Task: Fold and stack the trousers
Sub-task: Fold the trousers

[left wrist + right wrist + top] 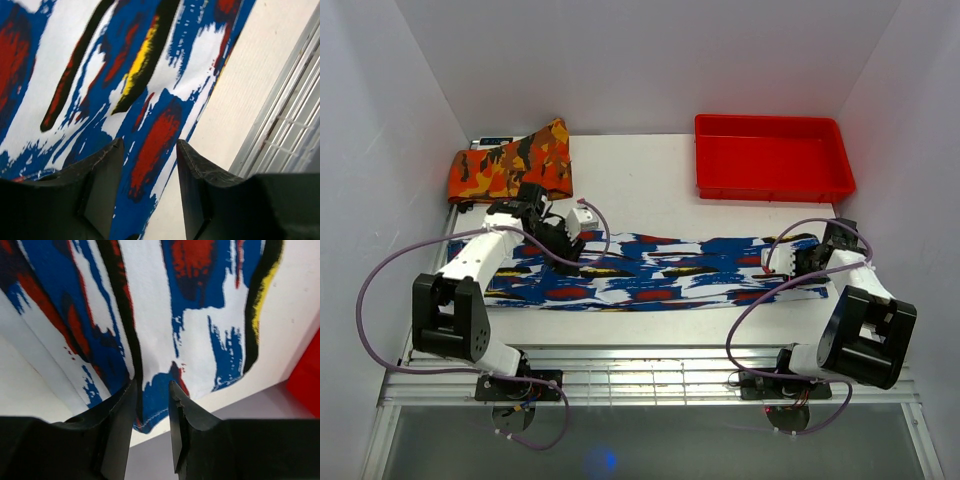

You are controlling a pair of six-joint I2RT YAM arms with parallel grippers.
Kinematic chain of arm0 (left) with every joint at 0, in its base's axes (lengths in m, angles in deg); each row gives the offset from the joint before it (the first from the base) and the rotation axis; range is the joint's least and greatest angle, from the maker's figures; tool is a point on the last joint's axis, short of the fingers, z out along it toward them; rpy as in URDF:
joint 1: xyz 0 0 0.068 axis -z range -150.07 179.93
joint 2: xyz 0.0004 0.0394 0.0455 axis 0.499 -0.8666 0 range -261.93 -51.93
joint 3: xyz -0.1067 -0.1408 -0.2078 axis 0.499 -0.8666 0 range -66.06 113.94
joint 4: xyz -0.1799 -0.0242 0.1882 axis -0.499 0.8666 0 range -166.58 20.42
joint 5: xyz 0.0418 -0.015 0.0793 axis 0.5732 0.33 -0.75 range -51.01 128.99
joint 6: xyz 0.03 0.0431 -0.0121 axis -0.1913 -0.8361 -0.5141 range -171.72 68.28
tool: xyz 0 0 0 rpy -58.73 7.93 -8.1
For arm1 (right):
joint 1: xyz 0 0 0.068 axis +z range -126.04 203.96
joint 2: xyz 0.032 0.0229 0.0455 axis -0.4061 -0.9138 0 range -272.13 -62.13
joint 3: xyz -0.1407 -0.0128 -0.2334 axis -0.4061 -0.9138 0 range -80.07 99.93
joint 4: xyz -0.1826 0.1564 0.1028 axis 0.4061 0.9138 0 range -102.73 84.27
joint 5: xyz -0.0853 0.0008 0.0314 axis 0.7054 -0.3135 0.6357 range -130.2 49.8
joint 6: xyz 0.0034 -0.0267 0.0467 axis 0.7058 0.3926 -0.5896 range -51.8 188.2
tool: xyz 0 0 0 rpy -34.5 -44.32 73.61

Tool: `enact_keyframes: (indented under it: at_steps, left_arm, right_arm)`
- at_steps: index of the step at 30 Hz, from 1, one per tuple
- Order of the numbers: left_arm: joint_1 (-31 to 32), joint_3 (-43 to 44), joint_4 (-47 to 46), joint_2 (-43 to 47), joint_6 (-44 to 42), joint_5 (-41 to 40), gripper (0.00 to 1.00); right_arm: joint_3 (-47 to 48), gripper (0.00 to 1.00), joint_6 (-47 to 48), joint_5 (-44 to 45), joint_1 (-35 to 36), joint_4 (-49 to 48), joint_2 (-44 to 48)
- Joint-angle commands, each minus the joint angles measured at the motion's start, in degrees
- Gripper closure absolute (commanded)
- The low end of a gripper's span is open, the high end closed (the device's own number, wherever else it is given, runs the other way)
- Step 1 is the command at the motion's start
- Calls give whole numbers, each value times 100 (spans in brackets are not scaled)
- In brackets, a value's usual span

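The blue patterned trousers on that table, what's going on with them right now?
Two robot arms are set to fold them. The trousers lie flat in a long strip across the table. The left gripper hovers open over their left part, and the right gripper sits at the right end, jaws narrowly apart over the fabric edge. Nothing looks lifted yet.

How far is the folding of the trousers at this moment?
Done: the trousers lie flat as one long strip across the table, and an orange camouflage garment looks folded at the back left. In hand: the left tool hovers open over the strip's left part, the right tool open at its right end; neither grips cloth. Left: the crosswise folds and the stacking.
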Motion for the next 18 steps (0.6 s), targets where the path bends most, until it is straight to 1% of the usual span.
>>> enact_keyframes:
  at_steps: [1, 2, 5, 9, 12, 16, 18]
  left_arm:
    - [310, -311, -31, 302, -989, -282, 42]
    - [441, -451, -13, 320, -1225, -352, 41]
    - [687, -733, 58, 416, -1543, -467, 37]
    - [1040, -1111, -521, 610, -1378, -722, 36]
    - [1321, -1357, -786, 715, -1237, -924, 36]
    - [1559, -1551, -1198, 733, -1131, -1126, 37]
    - [1647, -1552, -1261, 716, -1096, -1127, 38]
  right_arm:
    - [-120, 62, 147, -30, -11, 10, -96]
    - [-137, 62, 147, 14, -11, -7, -157]
    - [-76, 63, 147, 111, -11, 45, -289]
    - [-50, 65, 147, 155, -11, 80, -334]
    - [-58, 65, 174, 173, -11, 98, -307]
    - [-41, 68, 165, 164, -11, 98, -316]
    - [-23, 70, 147, 138, -11, 107, -325]
